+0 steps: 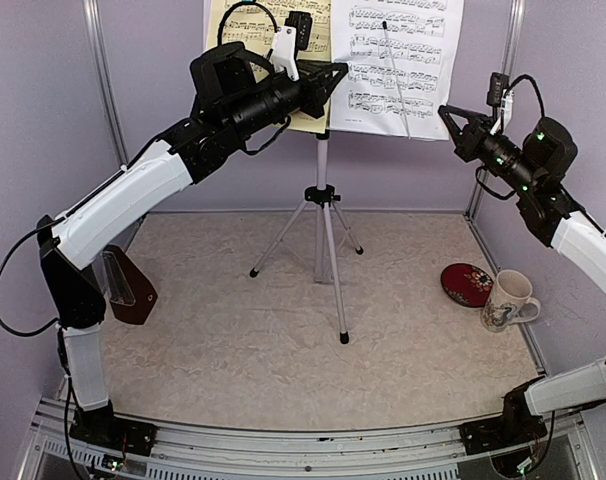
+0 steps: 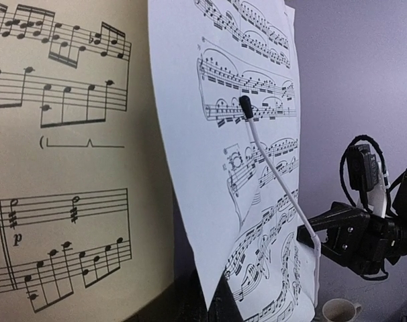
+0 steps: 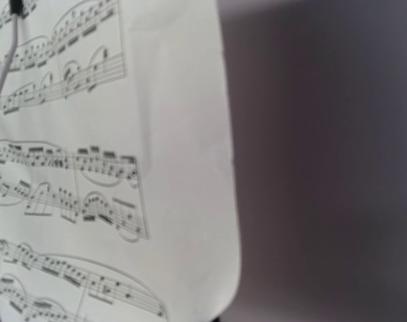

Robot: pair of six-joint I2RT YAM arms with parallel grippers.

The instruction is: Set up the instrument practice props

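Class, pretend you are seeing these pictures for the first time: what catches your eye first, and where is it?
The tripod music stand at back centre stands out, a yellow sheet and a white sheet side by side on it. Raised toward it are the left gripper, at the seam between the sheets, and the right gripper, just right of the white sheet. A brown metronome stands low at left, a mug and red dish at right.

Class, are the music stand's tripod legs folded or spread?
Spread: three legs of the music stand splay apart, feet on the table.
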